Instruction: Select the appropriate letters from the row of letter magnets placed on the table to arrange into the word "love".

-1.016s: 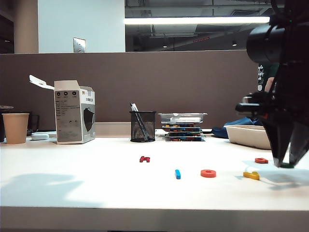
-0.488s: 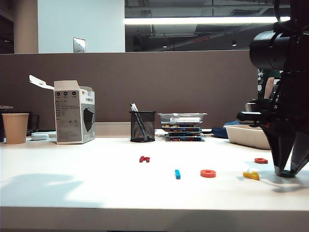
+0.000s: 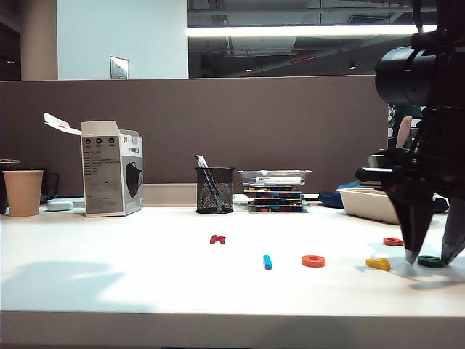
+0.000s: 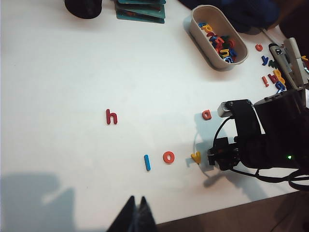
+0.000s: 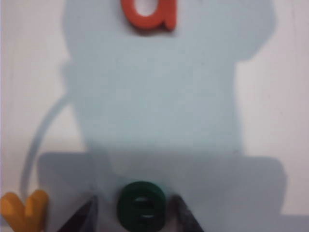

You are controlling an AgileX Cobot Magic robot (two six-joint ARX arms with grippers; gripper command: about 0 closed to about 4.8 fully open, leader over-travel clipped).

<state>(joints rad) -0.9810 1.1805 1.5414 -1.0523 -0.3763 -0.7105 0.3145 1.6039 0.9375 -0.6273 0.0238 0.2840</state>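
Straddling green e on table, your right gripper jaws apart; left gripper jaws together, aloft.

Around the blue l the bench lies bare toward the paper cup, while the right tool, fingertips spread, crowds the far side past the yellow v.

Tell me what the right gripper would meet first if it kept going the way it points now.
Pointing down, the open right gripper straddles the green letter e; its fingertips would probably meet the white table on either side.
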